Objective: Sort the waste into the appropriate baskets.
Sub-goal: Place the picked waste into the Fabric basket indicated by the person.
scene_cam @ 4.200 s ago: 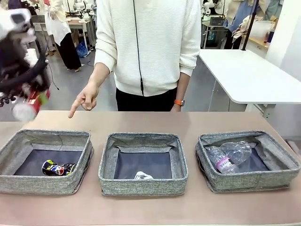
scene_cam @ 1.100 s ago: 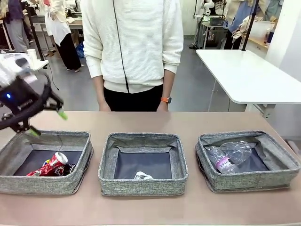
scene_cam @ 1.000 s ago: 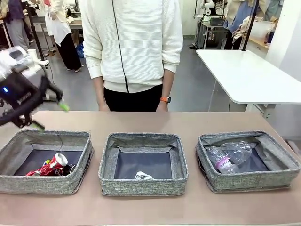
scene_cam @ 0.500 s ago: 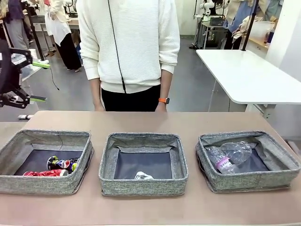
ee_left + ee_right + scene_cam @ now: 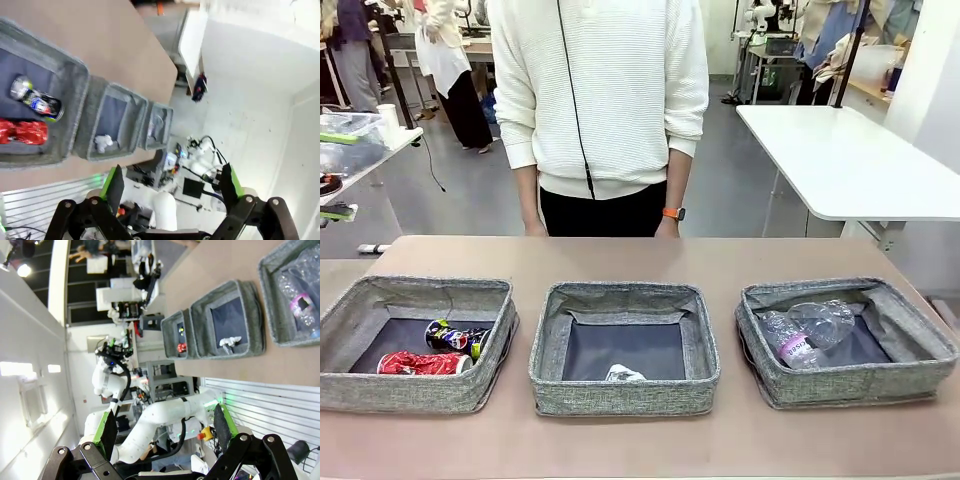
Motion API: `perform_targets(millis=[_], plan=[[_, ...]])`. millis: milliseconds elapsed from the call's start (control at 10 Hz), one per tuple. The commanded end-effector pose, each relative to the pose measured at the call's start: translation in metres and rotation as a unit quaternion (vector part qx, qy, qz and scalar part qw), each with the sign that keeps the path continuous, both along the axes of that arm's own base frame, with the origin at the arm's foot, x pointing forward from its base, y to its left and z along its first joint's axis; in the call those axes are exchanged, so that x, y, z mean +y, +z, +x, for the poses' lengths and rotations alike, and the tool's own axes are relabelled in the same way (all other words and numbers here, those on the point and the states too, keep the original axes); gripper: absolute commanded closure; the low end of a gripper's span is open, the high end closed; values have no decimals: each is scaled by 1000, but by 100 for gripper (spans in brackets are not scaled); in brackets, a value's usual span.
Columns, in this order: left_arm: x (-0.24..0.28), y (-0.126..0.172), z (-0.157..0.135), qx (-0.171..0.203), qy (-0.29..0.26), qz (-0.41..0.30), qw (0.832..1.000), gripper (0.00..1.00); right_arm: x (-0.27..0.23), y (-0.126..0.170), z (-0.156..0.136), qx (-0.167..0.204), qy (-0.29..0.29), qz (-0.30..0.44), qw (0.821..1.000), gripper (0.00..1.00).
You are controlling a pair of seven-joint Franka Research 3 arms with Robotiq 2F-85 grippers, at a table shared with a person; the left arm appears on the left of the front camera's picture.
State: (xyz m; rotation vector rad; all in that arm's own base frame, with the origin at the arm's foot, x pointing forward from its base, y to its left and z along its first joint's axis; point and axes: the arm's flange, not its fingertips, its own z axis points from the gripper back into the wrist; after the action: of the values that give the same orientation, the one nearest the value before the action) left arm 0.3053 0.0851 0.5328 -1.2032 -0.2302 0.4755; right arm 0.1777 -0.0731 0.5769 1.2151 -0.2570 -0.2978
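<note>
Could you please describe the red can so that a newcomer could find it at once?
Three grey baskets stand in a row on the table; take the left basket. Two cans lie inside, and the red drink can is the crushed one nearer the robot, beside the dark multicoloured can.

left bin [image 5: 380, 392]: both cans | middle bin [image 5: 620, 398]: paper wad [image 5: 624, 374] | right bin [image 5: 860, 385]: bottles — two

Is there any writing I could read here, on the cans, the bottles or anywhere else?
No text can be read.
Red can: print too crushed and small to read.
Dark can: coloured pattern, no legible words.
Purple label on the bottle: blurred.
Paper wad: no writing visible.
Baskets: plain grey fabric, no labels or signs.
</note>
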Motion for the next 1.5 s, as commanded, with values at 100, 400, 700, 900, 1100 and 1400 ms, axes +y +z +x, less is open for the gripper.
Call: perform_targets(millis=[100, 400, 700, 900, 1100, 1400], plan=[[34, 17, -35, -18, 49, 6, 999, 0, 1, 3, 3, -15, 5, 6, 1000, 0], [20, 12, -17, -16, 29, 15, 999, 0, 1, 3, 3, -15, 5, 6, 1000, 0], [20, 12, -17, -16, 29, 15, 999, 0, 1, 3, 3, -15, 5, 6, 1000, 0], [20, 12, -17, -16, 29, 15, 999, 0, 1, 3, 3, -15, 5, 6, 1000, 0], [20, 12, -17, -16, 29, 15, 999, 0, 1, 3, 3, -15, 5, 6, 1000, 0], [20, 12, -17, -16, 29, 15, 999, 0, 1, 3, 3, -15, 5, 6, 1000, 0]])
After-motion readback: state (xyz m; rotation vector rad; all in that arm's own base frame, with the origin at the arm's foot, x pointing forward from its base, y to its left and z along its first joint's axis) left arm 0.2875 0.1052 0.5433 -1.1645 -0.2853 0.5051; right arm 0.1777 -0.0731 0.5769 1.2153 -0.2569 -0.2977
